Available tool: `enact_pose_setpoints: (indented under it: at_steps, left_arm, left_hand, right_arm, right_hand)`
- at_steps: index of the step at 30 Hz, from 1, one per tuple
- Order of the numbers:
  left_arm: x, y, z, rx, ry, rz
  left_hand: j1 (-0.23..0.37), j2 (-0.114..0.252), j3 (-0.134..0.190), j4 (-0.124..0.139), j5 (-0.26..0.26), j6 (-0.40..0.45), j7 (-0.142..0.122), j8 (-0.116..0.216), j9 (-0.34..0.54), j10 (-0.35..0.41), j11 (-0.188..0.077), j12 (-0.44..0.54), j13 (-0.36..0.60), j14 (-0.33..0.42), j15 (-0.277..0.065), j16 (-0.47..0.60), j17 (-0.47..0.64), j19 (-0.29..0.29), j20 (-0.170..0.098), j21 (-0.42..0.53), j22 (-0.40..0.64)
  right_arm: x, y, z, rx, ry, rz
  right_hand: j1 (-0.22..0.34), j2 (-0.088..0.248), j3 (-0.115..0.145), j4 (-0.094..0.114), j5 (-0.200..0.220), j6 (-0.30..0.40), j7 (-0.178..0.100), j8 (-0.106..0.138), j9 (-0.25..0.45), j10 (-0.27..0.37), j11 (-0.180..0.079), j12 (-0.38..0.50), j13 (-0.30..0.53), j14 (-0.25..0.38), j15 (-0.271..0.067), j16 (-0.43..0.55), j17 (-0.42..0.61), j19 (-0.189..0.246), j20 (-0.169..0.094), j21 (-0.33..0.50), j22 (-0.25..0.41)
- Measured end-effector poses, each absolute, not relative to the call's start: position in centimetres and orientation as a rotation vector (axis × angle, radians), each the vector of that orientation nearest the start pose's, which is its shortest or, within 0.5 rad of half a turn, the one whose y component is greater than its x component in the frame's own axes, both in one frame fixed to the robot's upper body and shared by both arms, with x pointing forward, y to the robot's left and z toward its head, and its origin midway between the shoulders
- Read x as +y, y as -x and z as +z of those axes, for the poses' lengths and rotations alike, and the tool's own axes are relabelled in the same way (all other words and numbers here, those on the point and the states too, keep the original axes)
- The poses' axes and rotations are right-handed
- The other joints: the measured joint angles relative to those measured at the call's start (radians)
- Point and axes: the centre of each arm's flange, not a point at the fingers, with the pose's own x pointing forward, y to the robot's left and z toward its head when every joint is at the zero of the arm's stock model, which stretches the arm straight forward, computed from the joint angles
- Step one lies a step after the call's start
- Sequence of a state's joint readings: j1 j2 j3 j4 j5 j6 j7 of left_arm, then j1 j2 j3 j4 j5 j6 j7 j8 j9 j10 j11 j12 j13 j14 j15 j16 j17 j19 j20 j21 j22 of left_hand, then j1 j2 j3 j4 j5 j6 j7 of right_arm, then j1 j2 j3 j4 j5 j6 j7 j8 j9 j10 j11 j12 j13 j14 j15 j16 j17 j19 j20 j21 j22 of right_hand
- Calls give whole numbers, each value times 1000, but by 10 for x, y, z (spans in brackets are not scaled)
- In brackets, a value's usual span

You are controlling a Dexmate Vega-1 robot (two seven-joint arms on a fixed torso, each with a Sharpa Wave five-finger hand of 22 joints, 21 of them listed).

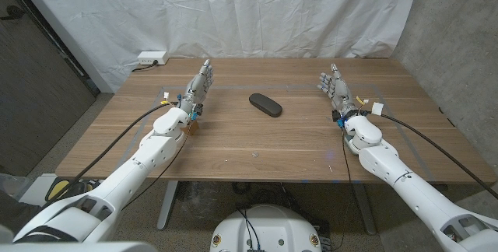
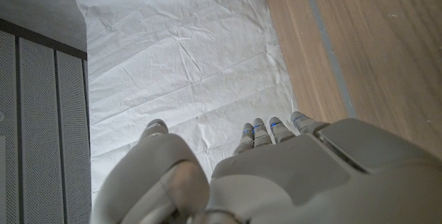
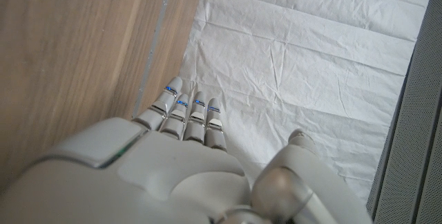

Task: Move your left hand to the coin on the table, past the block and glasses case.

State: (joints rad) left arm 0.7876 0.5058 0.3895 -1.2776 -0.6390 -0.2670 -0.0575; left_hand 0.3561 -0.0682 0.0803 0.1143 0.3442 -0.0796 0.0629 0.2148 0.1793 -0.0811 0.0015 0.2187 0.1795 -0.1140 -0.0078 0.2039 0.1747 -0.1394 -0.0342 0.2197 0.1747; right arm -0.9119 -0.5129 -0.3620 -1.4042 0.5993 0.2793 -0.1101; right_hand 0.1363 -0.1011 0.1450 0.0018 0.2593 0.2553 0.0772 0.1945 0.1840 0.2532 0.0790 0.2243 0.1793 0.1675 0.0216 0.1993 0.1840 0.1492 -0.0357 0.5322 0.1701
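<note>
Coin: we cannot make out a coin for certain; a tiny speck on the wooden table (image 1: pixel 311 139) near its front middle (image 1: pixel 253 155) may be it, too small to tell.
Glasses case: the dark oblong glasses case (image 1: pixel 265 104) lies mid-table, between our two hands, so it sits on any sideways path.
Block: a small tan block (image 1: pixel 191 126) shows just beside our left wrist, partly hidden by it.
Left hand: our left hand (image 1: pixel 198 89) stands on edge at the table's left side, fingers straight and close together, holding nothing; we judge this keeps it slim for passing obstacles.
Right hand: our right hand (image 1: pixel 335 89) mirrors it, fingers extended, empty, parked well clear.
</note>
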Motion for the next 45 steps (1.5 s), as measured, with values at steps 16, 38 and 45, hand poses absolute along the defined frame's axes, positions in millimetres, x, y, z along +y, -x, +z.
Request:
enact_pose_setpoints:
  at_steps: [16, 38, 45]
  left_arm:
    - [284, -641, -10, -626, 0, -254]
    - [285, -620, -6, -693, -31, -274]
    - [285, -614, -9, -724, -42, -290]
  left_hand:
    - [13, 13, 3, -3, 0, 12, 1, 0, 0, 7, 0, 0, 0, 12, 4, 0, 0, 9, -1, 0, 0]
    - [26, 26, 7, -7, 0, 30, -6, 0, 0, 31, -2, 0, 0, 31, 4, 0, 5, 26, -1, 6, 5]
    - [32, 32, 5, -9, 0, 42, -4, 0, 0, 41, -2, 0, 0, 43, 3, 0, 5, 41, -5, 7, 5]
  right_arm:
    - [-290, -625, -31, -637, -39, 110]
    - [-287, -620, -21, -668, -48, 134]
    - [-285, -617, -21, -672, -53, 134]
  right_hand:
    - [0, 0, 0, 0, 4, -18, 7, 0, 0, -13, 2, -8, 0, -3, 3, -4, 0, -4, -4, -8, 0]
    - [1, 12, 0, 0, 7, -23, 2, 0, 0, -14, 3, -8, 0, -7, 7, -4, 0, -4, -4, -22, 0]
    - [1, 12, 0, 0, 7, -23, 2, 0, 0, -8, 9, -8, 0, -7, 7, -4, 0, -4, -4, -26, 5]
